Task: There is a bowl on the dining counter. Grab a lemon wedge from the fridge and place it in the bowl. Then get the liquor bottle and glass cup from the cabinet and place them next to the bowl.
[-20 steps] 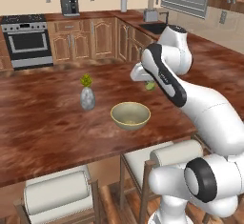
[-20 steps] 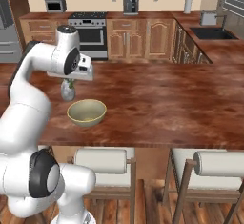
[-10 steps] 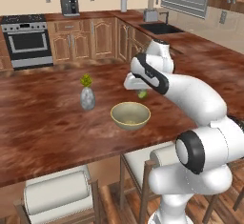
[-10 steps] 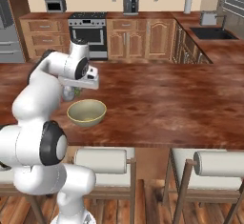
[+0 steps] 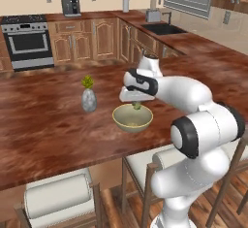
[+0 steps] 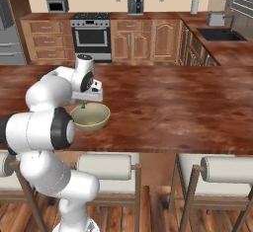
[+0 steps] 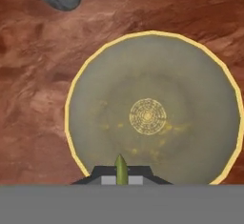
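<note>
Above bowl (image 7: 152,108) on counter (image 5: 43,125): hand (image 5: 136,105) clamped shut on wedge (image 7: 120,169). Risk: releasing near rim bounces wedge out onto counter; centre first.

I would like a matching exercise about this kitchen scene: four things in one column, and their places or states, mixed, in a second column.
Things:
1. lemon wedge
2. bowl
3. grey vase
4. gripper

Places or states:
A. stands on the dining counter, beside the bowl
B. shut, above the bowl
C. pinched between the fingers
D. olive-tan, nothing inside

Pairs: 1-C, 2-D, 3-A, 4-B
</note>
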